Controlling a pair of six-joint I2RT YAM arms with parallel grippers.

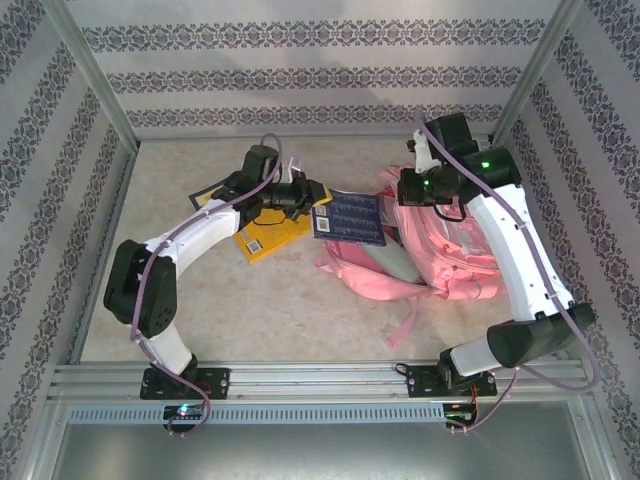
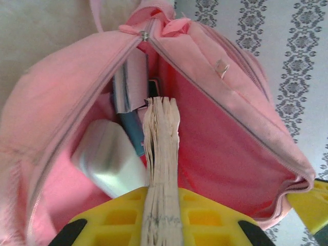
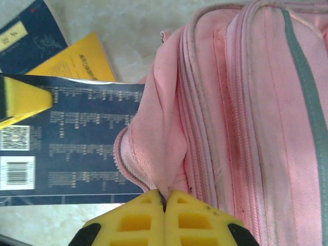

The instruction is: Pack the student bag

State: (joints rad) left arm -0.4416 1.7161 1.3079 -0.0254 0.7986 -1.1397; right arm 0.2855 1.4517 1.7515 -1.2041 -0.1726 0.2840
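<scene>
The student bag [image 1: 445, 250], a big pink backpack, lies at the right of the table with its mouth facing left. My right gripper [image 1: 408, 188] is shut on the pink fabric rim of that mouth [image 3: 154, 169], its yellow fingers [image 3: 164, 195] pinched together. My left gripper [image 1: 312, 195] is shut on a dark blue book [image 1: 350, 215], held at the bag's opening. In the left wrist view the book's page edges [image 2: 161, 138] stand between my left gripper's jaws [image 2: 163, 197], pointing into the open bag [image 2: 225, 143]. A white-grey case [image 2: 110, 159] and a teal item [image 2: 132, 130] lie inside.
A yellow book [image 1: 268, 238] lies on the table under my left gripper, and another dark blue book [image 3: 28, 31] lies beside it. The bag's straps [image 1: 405, 320] trail toward the near edge. Patterned walls and metal posts enclose the table.
</scene>
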